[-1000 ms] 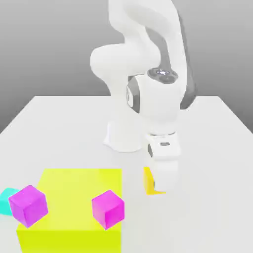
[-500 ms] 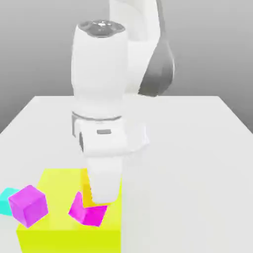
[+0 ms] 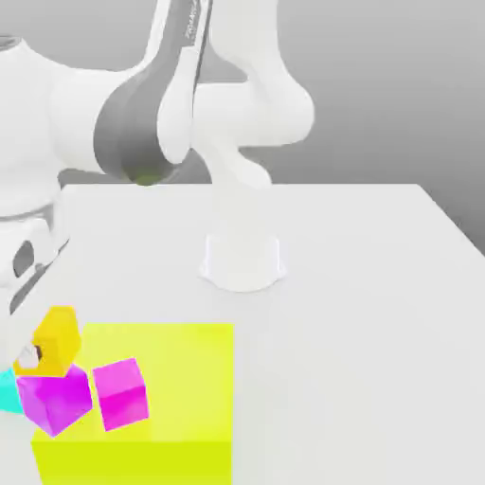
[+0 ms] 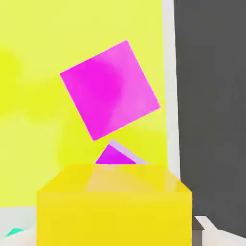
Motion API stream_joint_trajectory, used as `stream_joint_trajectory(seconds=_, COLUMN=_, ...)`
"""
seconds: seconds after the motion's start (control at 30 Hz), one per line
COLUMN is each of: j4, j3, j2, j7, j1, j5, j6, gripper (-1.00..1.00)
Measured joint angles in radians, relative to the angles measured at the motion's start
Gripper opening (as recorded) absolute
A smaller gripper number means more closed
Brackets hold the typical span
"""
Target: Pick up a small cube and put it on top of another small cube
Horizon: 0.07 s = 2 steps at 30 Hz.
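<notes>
The small orange-yellow cube [image 3: 58, 337] rests a little tilted on top of the purple-magenta cube [image 3: 55, 400], at the exterior view's left beside the flat yellow block. My gripper [image 3: 38, 351] reaches down around the yellow cube, one white fingertip [image 3: 26, 357] showing at its side. In the hand view the yellow cube [image 4: 114, 204] sits close between the fingers, and a fingertip [image 4: 211, 228] stands slightly off its face, so the jaws look open. A corner of the purple cube [image 4: 112, 157] peeks out beyond it.
A pinker magenta cube [image 3: 121, 393] lies on the big flat bright-yellow block [image 3: 170, 379], just right of the stack. A cyan cube [image 3: 8, 390] sits behind the purple cube at the far left. The arm's white base [image 3: 242, 260] stands mid-table.
The arm swung from right of the yellow block to the exterior view's left, carrying the yellow cube onto the purple cube. The pinker cube shifted left on the block. The fingers have parted.
</notes>
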Motion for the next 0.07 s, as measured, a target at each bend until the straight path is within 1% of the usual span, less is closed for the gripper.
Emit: stream_joint_trajectory(seconds=0.07, j4=0.000, j3=0.000, j2=0.000, j7=0.000, j1=0.000, j5=0.000, j6=0.000, gripper=1.00)
